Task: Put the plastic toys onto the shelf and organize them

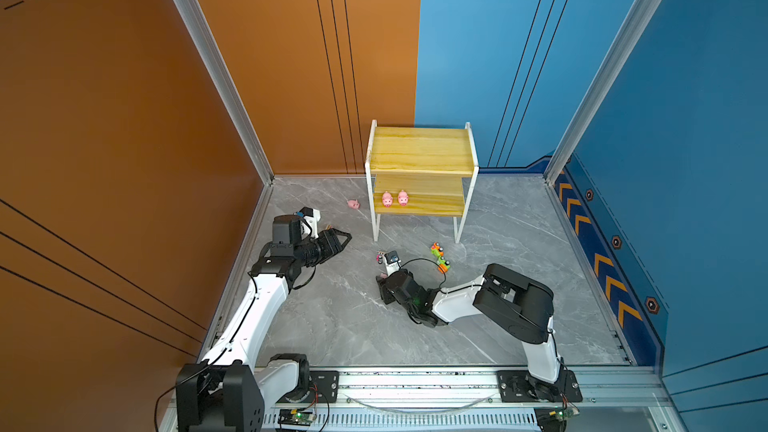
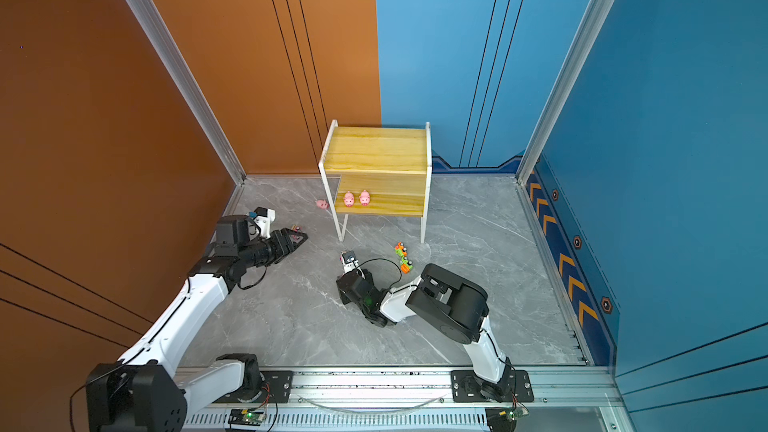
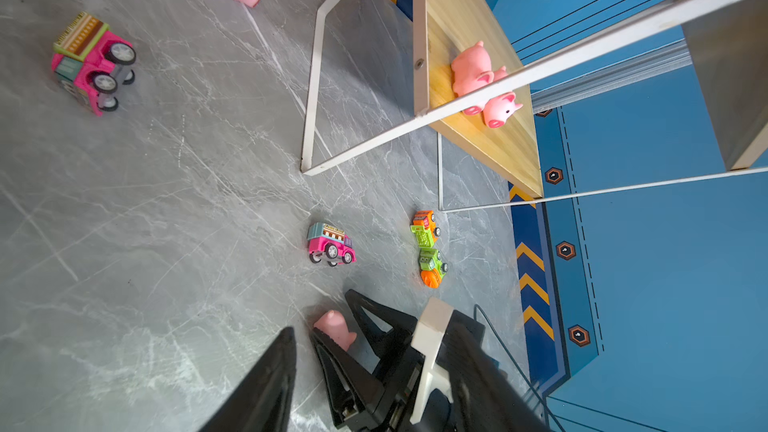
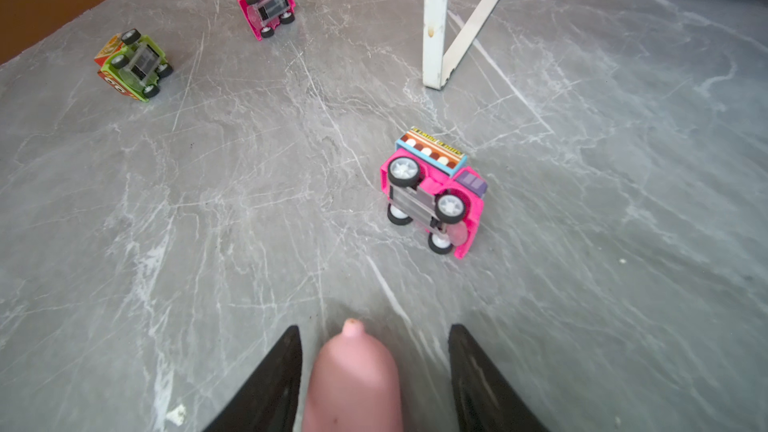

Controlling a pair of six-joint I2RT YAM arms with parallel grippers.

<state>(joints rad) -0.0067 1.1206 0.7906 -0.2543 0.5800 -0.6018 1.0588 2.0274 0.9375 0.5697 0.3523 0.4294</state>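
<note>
The shelf (image 1: 419,151) stands at the back with two pink pigs (image 1: 387,199) (image 1: 402,198) side by side on its lower board. A third pig (image 1: 353,204) lies on the floor left of it. My right gripper (image 4: 374,328) is low on the floor, its jaws open on either side of a fourth pig (image 4: 353,380), with a gap still showing on one side. A pink car (image 4: 432,189) lies tipped just beyond it. My left gripper (image 1: 345,236) hovers open and empty near another pink car (image 3: 91,64).
An orange-and-green car (image 1: 436,249) and a green-and-orange car (image 1: 443,263) sit together by the shelf's front right leg (image 1: 458,230). A green car (image 4: 133,64) lies on its side near the orange wall. The shelf's top board is bare. Walls close three sides.
</note>
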